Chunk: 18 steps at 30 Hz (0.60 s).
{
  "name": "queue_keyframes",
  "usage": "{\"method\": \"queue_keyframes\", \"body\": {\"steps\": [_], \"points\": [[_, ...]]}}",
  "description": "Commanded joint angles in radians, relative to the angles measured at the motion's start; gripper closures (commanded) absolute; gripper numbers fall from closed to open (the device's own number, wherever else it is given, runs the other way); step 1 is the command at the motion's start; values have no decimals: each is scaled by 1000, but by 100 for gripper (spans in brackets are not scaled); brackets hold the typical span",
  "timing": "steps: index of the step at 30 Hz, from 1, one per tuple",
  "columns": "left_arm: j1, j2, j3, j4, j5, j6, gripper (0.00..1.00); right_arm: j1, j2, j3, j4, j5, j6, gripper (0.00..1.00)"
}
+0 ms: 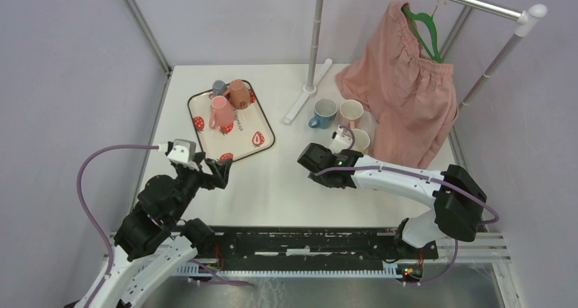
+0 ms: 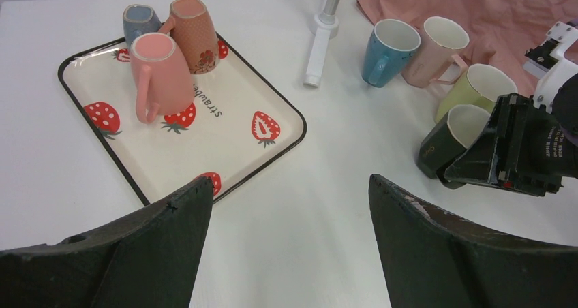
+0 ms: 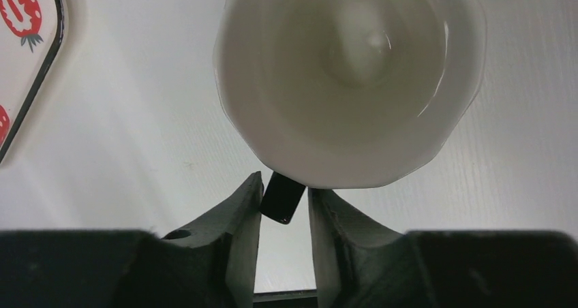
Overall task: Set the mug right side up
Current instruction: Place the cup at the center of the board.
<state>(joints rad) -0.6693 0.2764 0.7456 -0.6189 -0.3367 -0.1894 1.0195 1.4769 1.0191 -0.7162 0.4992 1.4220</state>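
Note:
A dark mug with a white inside [image 2: 453, 139] is tilted with its mouth up, low over the table, just in front of a row of upright mugs. My right gripper [image 3: 285, 189] is shut on its dark handle [image 3: 281, 199]; the mug's white inside [image 3: 351, 69] fills the right wrist view. From above, the right gripper [image 1: 313, 159] is at the table's middle right. My left gripper [image 2: 290, 182] is open and empty above the table, by the near corner of the strawberry tray [image 2: 225, 137]; it also shows in the top view [image 1: 217, 172].
On the tray [image 1: 199, 103] three mugs stand upside down: pink [image 1: 220, 112], brown [image 1: 238, 94], blue-grey [image 1: 219, 87]. Upright blue [image 1: 324, 112], pale pink [image 1: 351, 110] and yellow-green [image 1: 360, 140] mugs stand behind the right gripper. A rack pole [image 1: 315, 35] and a hanging pink garment [image 1: 402, 83] are at the back right.

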Motion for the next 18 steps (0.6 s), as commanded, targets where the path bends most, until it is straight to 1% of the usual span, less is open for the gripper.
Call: {"method": "queue_keyframes", "body": {"steps": [1,3,7,10,14,18], "points": [[2,10,-5,27,6,1,10,4,9,13,-42,81,30,67],[2,10,-5,27,5,1,10,5,0,2,-28,81,17,72],[2,9,-5,26,5,1,10,10,-20,-31,-23,93,-6,80],[2,7,-4,27,5,1,10,11,-42,-60,-12,103,-62,86],[2,10,-3,27,8,1,10,11,-85,-100,45,115,-232,93],[2,14,-3,27,10,1,10,11,-177,-189,170,117,-422,96]]}}
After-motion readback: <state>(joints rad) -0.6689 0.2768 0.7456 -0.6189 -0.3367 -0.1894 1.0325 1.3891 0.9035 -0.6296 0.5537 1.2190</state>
